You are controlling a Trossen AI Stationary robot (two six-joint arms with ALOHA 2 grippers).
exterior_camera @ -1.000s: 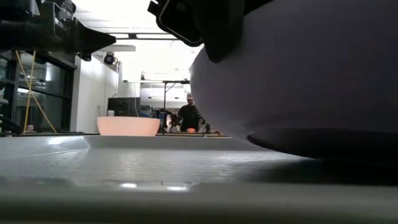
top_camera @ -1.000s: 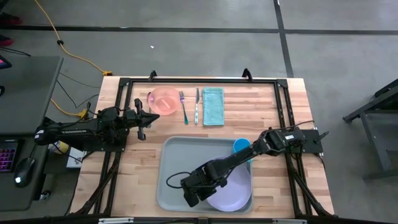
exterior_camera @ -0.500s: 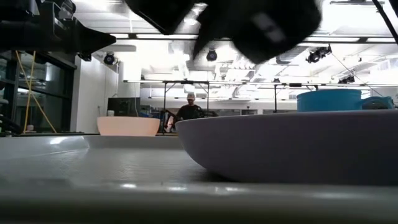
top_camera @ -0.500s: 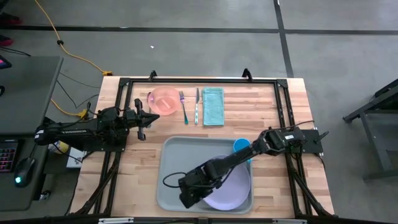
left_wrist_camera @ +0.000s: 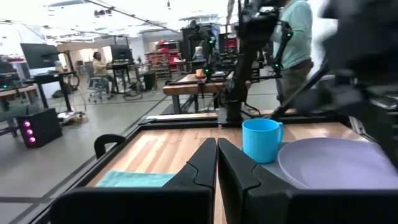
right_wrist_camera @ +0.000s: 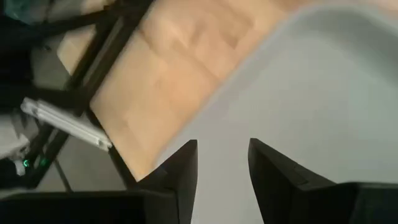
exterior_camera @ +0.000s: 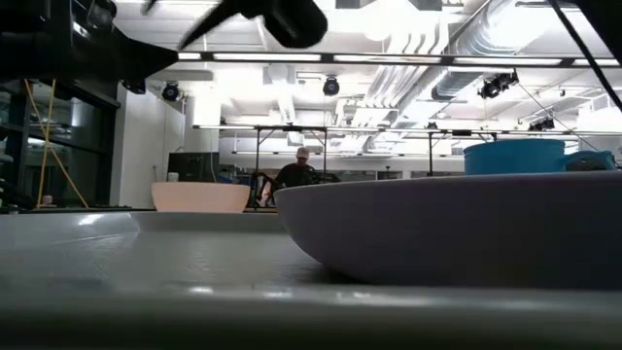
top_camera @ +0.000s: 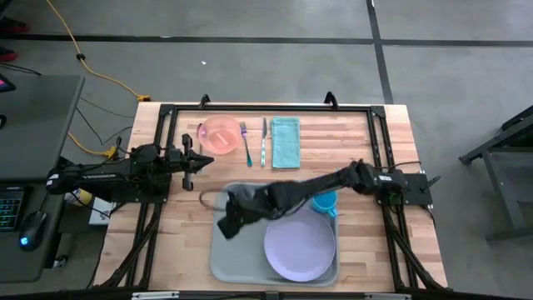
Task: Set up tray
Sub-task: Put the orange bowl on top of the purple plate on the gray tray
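The pale grey-green tray (top_camera: 241, 258) lies on the near half of the wooden table. A lavender plate (top_camera: 300, 247) rests flat in its right part, and a blue cup (top_camera: 325, 202) stands upright at its far right corner. My right gripper (top_camera: 226, 223) hovers open over the tray's left part and points down at its bare floor (right_wrist_camera: 323, 93); nothing is between its fingers (right_wrist_camera: 222, 162). My left gripper (top_camera: 193, 160) waits shut, raised over the table's left side (left_wrist_camera: 217, 162). In the low view the plate (exterior_camera: 457, 228) sits on the tray (exterior_camera: 146, 262).
Along the far edge lie a pink bowl (top_camera: 220, 134), a fork (top_camera: 246, 142), a knife (top_camera: 264, 142) and a folded teal napkin (top_camera: 286, 142). A black frame (top_camera: 250, 108) rims the table. A person sits far off in the room behind.
The plate, tilted and raised a second ago, has come down flat on the tray. My right gripper has come away from the plate's left rim, risen, and swung toward the table's far left over the tray's left part, turning as it went.
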